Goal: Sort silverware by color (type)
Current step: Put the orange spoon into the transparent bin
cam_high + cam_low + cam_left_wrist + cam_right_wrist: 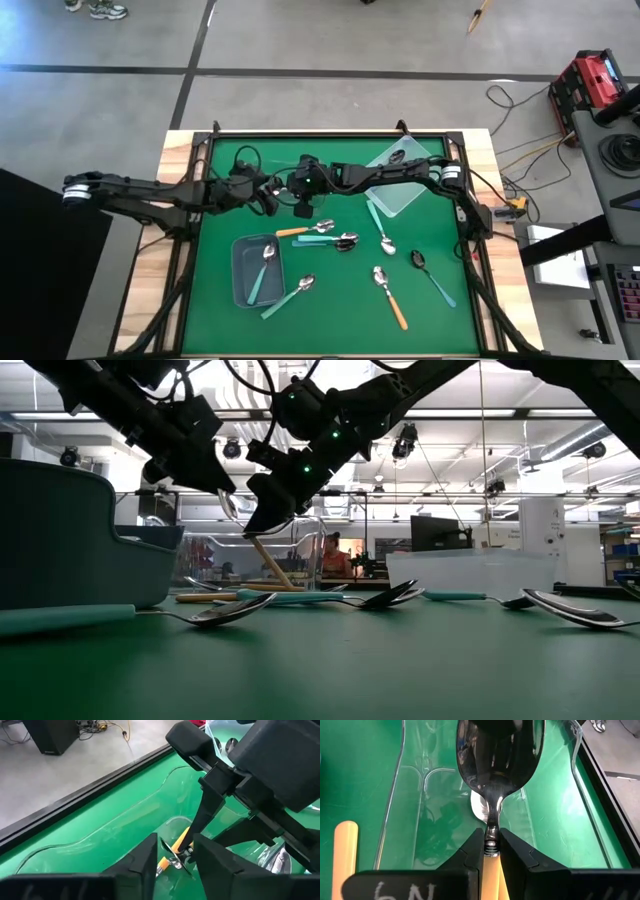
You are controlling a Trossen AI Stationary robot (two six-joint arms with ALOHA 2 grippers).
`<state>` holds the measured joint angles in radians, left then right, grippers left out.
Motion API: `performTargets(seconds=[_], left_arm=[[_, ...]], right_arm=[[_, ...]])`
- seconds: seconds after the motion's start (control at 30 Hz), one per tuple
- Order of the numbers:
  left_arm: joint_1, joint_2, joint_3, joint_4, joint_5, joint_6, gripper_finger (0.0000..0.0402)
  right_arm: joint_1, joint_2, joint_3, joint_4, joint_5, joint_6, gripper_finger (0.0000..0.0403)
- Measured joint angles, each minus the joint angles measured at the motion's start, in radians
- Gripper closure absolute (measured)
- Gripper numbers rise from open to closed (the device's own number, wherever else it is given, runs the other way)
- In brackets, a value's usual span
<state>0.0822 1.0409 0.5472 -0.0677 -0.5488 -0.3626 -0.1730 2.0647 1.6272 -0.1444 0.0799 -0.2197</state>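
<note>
Closest to me, loose spoons (340, 241) lie scattered on the green mat (330, 310), waiting their turn. Farther back, the right gripper (491, 851) pinches an orange-handled spoon (496, 770) at its neck, held over a clear bin (100, 835), likely for handing over. The left gripper (172, 860) stands slightly open around the spoon's bowl.

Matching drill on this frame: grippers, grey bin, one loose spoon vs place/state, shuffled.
Things:
1. right gripper
2. grey bin
3. dark-bowled spoon
4. left gripper

Place or state:
A. has a teal spoon lying in it
B. shut on an orange-handled spoon
C. lies loose on the mat, right side
D. close beside the other gripper, mid-table

Pairs: 1-B, 2-A, 3-C, 4-D
</note>
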Motion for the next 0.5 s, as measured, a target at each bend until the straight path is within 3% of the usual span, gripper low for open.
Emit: performTargets(seconds=[0.23, 0.5], left_arm=[[0.001, -0.001, 0.000, 0.000, -0.007, -0.032, 0.0390], [0.000, -0.001, 0.000, -0.001, -0.034, -0.074, 0.0401]], right_arm=[[0.000, 0.000, 0.000, -0.001, 0.005, 0.000, 0.0367], [0.000, 0.000, 0.000, 0.001, 0.000, 0.016, 0.0361]])
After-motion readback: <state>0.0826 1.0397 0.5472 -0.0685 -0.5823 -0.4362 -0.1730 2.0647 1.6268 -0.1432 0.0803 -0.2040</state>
